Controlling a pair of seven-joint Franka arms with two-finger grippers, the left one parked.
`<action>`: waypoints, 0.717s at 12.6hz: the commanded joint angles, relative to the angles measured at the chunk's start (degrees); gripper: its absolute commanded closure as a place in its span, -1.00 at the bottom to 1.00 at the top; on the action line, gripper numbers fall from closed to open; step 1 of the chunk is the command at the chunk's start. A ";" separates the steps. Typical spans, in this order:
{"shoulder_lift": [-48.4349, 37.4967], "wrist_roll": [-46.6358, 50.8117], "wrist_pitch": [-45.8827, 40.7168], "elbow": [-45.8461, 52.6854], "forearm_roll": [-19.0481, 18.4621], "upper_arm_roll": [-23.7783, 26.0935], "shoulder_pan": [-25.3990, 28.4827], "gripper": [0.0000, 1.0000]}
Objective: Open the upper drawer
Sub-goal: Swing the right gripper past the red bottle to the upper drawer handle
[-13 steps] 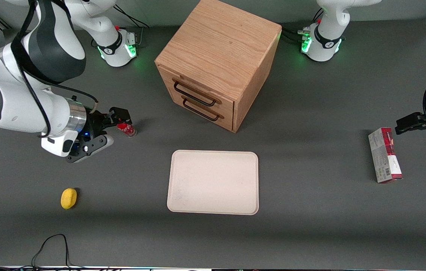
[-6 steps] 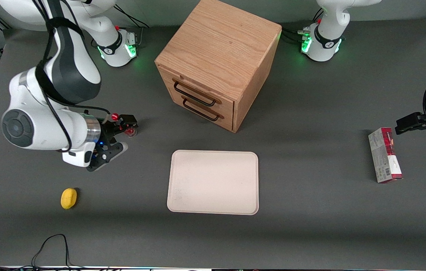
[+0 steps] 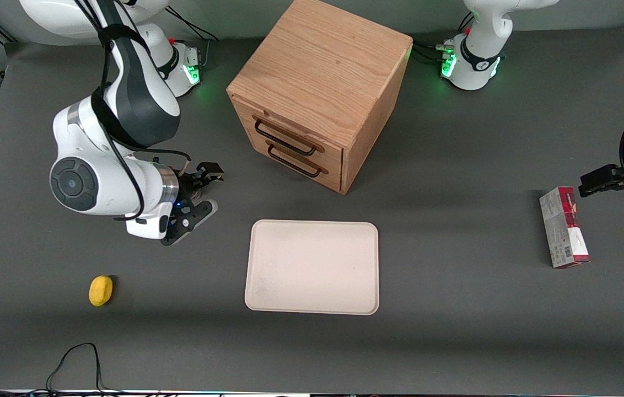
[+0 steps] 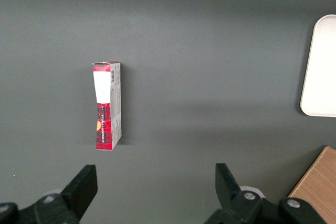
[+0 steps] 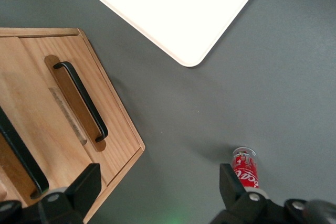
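Observation:
The oak cube cabinet (image 3: 323, 71) stands mid-table, farther from the front camera than the tray. Its upper drawer (image 3: 290, 138) is shut flush, its black wire handle (image 3: 284, 139) (image 5: 23, 158) above the lower drawer's identical handle (image 3: 295, 161) (image 5: 81, 100). My right gripper (image 3: 207, 190) (image 5: 155, 198) hovers high over the table, in front of the drawers and toward the working arm's end. It is a clear gap away from the cabinet. The gripper is open, with nothing between its fingers.
A small red can (image 5: 245, 169) stands upright on the table, well below the fingers. A cream tray (image 3: 312, 267) (image 5: 173, 3) lies nearer the front camera than the cabinet. A yellow lump (image 3: 101, 290) sits near the working arm's end; a red-and-grey box (image 3: 564, 227) (image 4: 107, 106) lies at the parked arm's.
My right arm has swung toward the cabinet, carrying the open gripper past the red can, which stays standing on the table. The drawers have not moved.

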 commanded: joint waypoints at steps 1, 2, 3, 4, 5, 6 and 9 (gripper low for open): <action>2.11 -0.57 0.18 1.81 1.78 -0.33 0.23 -1.00; 2.02 -0.48 0.09 1.90 1.78 -0.33 1.10 -1.00; 2.02 -0.22 0.09 2.07 1.86 -0.33 1.46 -1.00; 1.85 0.82 0.09 2.25 1.95 -0.33 2.59 -1.00; 1.85 1.27 0.09 2.25 1.95 -0.33 3.30 -1.00; 1.85 1.27 0.09 2.25 2.04 -0.33 4.52 -1.00; 2.20 0.58 0.09 1.55 7.38 -0.42 4.45 -1.00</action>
